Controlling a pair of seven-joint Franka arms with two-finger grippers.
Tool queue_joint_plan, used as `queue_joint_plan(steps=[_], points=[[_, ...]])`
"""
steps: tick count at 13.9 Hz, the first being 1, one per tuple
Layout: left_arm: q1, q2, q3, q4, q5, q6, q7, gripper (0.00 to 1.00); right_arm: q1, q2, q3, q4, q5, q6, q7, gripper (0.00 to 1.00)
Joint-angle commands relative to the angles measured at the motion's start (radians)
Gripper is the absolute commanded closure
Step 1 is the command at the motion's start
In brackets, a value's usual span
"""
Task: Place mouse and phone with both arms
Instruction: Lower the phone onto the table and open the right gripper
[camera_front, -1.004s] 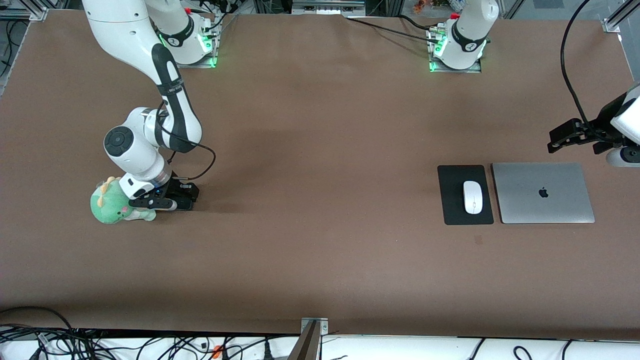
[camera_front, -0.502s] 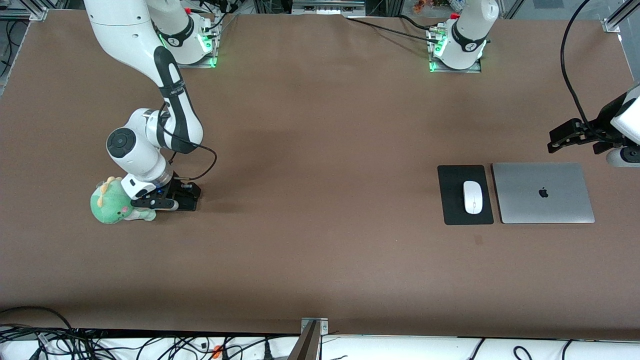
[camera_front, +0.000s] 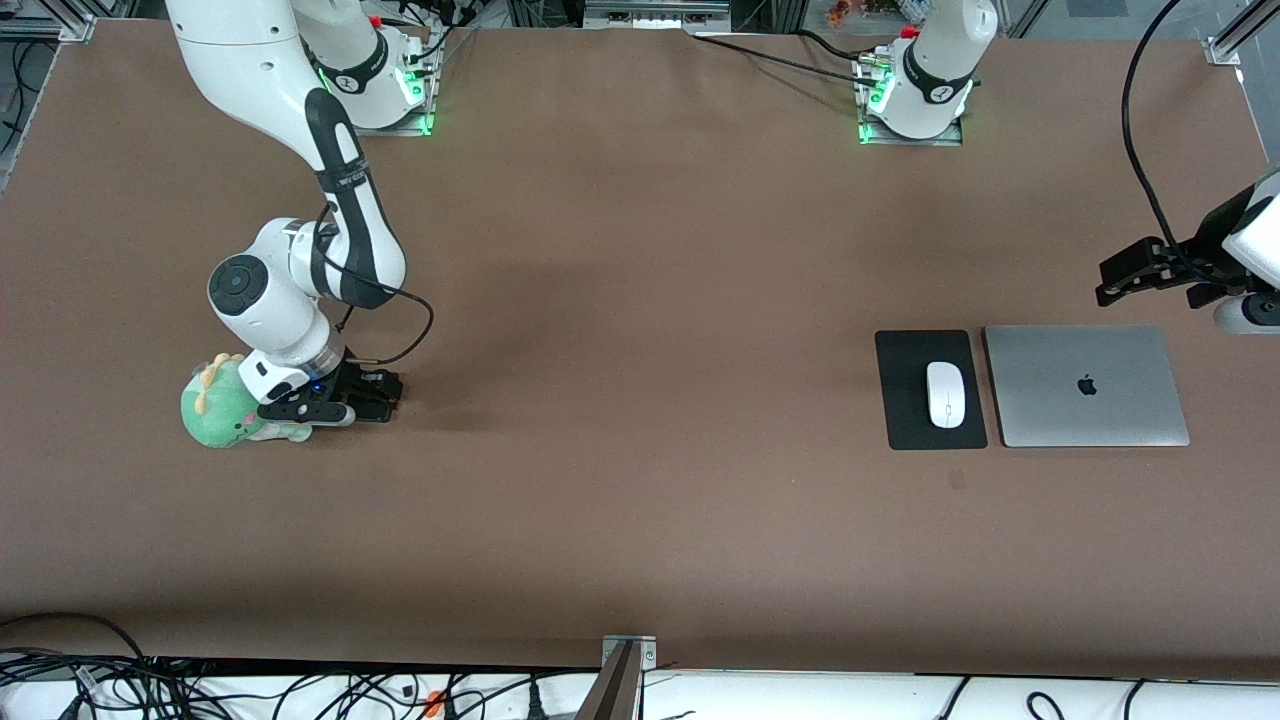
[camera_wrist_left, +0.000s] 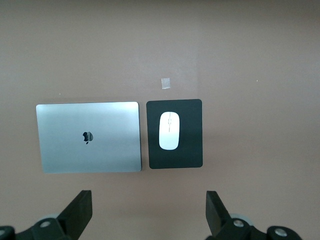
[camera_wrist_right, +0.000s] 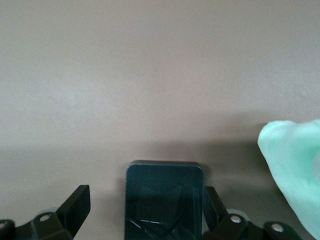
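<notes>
Just beside phone (camera_wrist_right: 164, 200): plush toy (camera_front: 222, 408).

We see the whole tabletop (camera_front: 640, 500) from high across it, facing both arm bases. Our left wrist view looks straight down from well above the mouse (camera_wrist_left: 169, 130), which the front view shares. Our right wrist view sits close above the phone (camera_wrist_right: 164, 197).

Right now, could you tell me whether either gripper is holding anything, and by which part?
Nothing is held: the right gripper straddles the phone open, the left gripper hangs open and empty.
</notes>
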Motion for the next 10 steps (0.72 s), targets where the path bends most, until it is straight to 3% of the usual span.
queue_joint_plan(steps=[1, 10], points=[[0.007, 0.013, 0.0, 0.03, -0.015, -0.008, 0.022, 0.0, -0.013, -0.055, -0.007, 0.046, 0.027, -0.118, -0.028, 0.0], [0.008, 0.013, 0.0, 0.03, -0.015, -0.008, 0.022, 0.0, -0.012, -0.232, -0.127, 0.211, 0.018, -0.555, -0.026, 0.0]])
